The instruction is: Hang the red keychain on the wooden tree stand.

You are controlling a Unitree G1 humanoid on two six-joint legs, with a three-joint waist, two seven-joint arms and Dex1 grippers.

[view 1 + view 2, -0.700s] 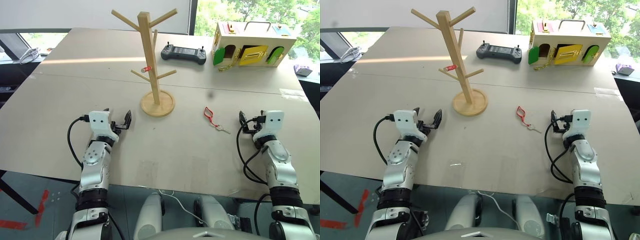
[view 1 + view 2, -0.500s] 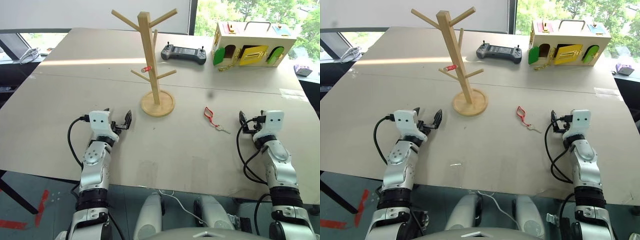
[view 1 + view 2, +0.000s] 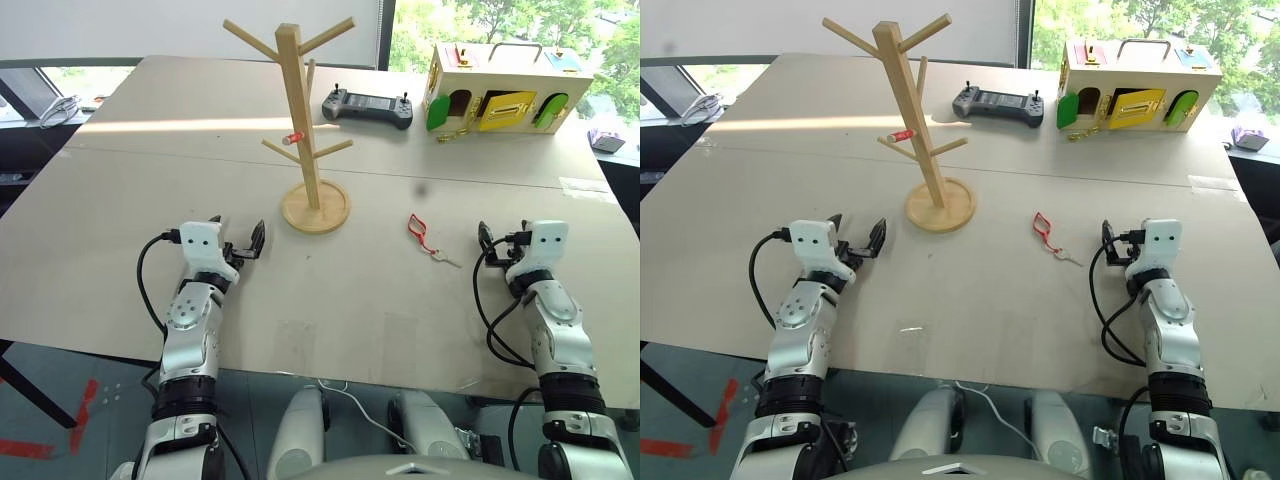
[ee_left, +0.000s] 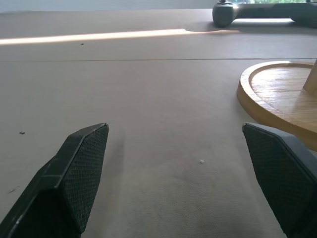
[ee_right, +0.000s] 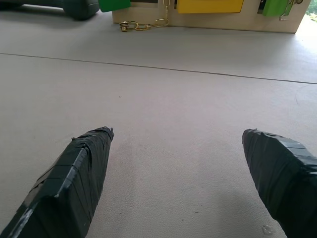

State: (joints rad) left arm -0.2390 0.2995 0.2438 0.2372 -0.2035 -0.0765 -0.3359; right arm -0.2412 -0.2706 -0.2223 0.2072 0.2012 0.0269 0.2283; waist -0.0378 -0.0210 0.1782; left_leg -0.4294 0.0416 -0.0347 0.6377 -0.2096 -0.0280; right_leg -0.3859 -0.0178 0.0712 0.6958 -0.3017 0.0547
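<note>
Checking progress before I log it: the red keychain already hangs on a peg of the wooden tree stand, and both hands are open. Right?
Not quite. The red keychain lies flat on the table, between the wooden tree stand and the right hand, as the left eye view shows. Both hands, including the left hand, are open.

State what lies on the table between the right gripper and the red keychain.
Nothing: in the left eye view, bare table separates the open right gripper from the red keychain.

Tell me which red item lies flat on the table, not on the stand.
The red keychain, lying right of the wooden tree stand; the red-and-silver stub sits on a peg.
</note>
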